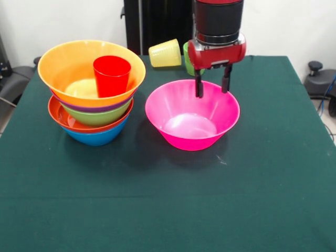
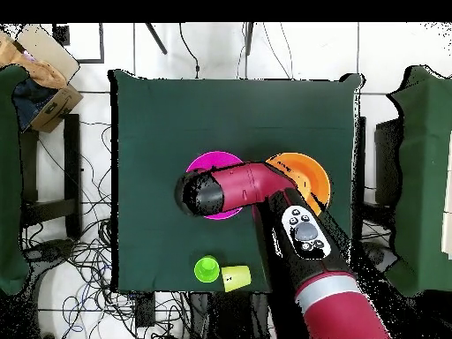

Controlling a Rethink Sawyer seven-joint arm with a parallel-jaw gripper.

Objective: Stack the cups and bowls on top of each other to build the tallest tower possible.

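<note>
While the tower (image 1: pixel 92 100) stands beside it, the end effector (image 1: pixel 212 86) hangs spread and empty over the pink bowl's (image 1: pixel 192 115) right half; next likely gripping its rim.

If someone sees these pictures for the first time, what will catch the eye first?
Probably the pink bowl at the table's middle, with the red gripper hanging over its right half, jaws apart. Next, the tower of nested bowls to its left in the front view, a red cup standing in the top yellow-orange bowl.
</note>
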